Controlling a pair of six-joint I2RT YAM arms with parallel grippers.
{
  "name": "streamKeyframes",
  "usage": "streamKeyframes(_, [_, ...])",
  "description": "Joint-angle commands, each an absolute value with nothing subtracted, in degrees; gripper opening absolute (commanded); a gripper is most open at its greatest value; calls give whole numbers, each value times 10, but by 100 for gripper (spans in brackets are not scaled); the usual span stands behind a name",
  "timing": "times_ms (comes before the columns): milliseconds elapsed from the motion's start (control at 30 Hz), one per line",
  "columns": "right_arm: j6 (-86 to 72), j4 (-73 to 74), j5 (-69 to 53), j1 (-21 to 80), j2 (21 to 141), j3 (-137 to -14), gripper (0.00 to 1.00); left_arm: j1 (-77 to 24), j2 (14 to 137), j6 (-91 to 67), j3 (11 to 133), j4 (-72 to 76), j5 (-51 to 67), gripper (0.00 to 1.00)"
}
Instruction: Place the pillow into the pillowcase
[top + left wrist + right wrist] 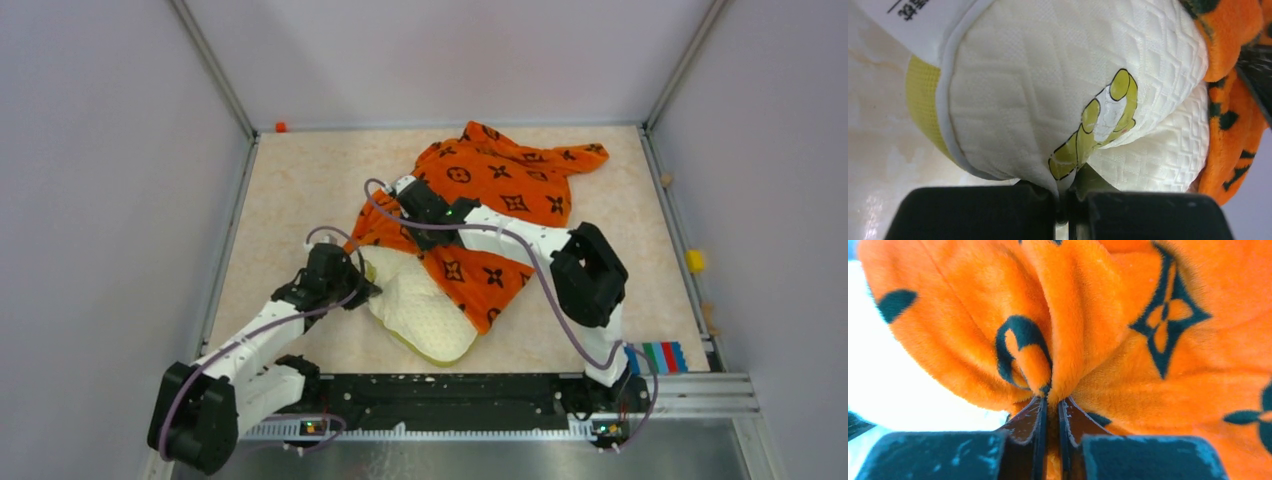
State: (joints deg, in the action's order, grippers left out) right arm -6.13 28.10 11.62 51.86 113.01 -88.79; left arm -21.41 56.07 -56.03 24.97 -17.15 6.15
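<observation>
Left jaws closing almost fully, pinching pillow (1023,90) corner fabric. Right jaws nearly closed, gripping pillowcase (1088,315) fold. Pillow lying on desk (290,190), pillowcase draping over its far part.

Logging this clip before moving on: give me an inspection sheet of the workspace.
Surface: beige marbled table.
Job's things: pillow far part covered by pillowcase, white near end exposed.
Clutter: small orange piece at far left corner; yellow piece at right edge; coloured blocks by right base.
Grippers: left gripper shut on pillow edge; right gripper shut on pillowcase fold.
Cables: purple cables loop along both arms.
Surroundings: plain grey walls, metal frame.
</observation>
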Motion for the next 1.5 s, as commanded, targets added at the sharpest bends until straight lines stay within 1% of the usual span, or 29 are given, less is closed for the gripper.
streamKeyframes(0, [-110,293,134,529,1119,-992,0,-183,605,-574,252,-68,44,0])
streamKeyframes(67, [-122,315,110,555,1110,-1026,0,-180,618,-615,250,-27,44,0])
streamKeyframes(133, [-137,312,92,607,1086,-1021,0,-179,625,-652,249,14,44,0])
streamKeyframes(167, [-150,299,77,629,1070,-999,0,-179,627,-666,249,36,38,0])
streamKeyframes(233, [-184,246,45,655,1030,-897,0,-177,629,-691,259,58,9,0])
streamKeyframes(267, [-206,215,28,657,1007,-842,0,-173,632,-699,267,66,-13,0])
streamKeyframes(333, [-237,177,35,649,971,-757,0,-157,650,-695,290,77,-28,0])
streamKeyframes(400, [-248,168,36,625,953,-711,0,-140,683,-682,325,75,-20,0])
streamKeyframes(467, [-242,154,36,595,945,-692,0,-129,717,-668,353,75,-4,0])
streamKeyframes(500, [-236,164,37,584,950,-701,9,-127,732,-661,362,81,7,0])
streamKeyframes(567, [-219,193,53,578,952,-735,43,-123,761,-626,380,100,38,0])
streamKeyframes(600, [-213,203,58,578,948,-748,56,-122,773,-607,396,92,49,0])
streamKeyframes(633, [-209,216,67,578,942,-759,64,-120,784,-584,414,80,62,3])
streamKeyframes(700, [-201,239,92,578,927,-777,73,-115,800,-535,455,35,85,15])
streamKeyframes(733, [-197,254,108,578,917,-780,75,-114,805,-510,475,10,90,29])
streamKeyframes(767, [-194,265,126,578,906,-781,77,-113,806,-491,490,-19,92,44])
streamKeyframes(800, [-192,274,145,578,895,-778,78,-111,807,-471,503,-41,97,56])
streamKeyframes(867, [-186,287,176,578,869,-762,80,-107,806,-428,536,-100,104,76])
streamKeyframes(900, [-180,290,183,578,856,-748,80,-106,804,-409,547,-130,102,84])
streamKeyframes(967, [-167,290,192,578,835,-708,82,-102,790,-375,554,-182,101,94])
streamKeyframes(1033, [-153,279,195,577,819,-658,82,-98,764,-350,543,-212,96,99])
streamKeyframes(1200, [-122,233,181,578,808,-585,84,-96,697,-319,506,-268,108,99])
streamKeyframes(1300, [-110,202,187,576,837,-573,85,-96,657,-315,481,-278,146,99])
streamKeyframes(1367, [-113,198,200,570,864,-583,82,-97,631,-326,460,-284,185,99])
streamKeyframes(1467, [-131,190,229,570,878,-598,74,-118,596,-361,402,-262,214,97])
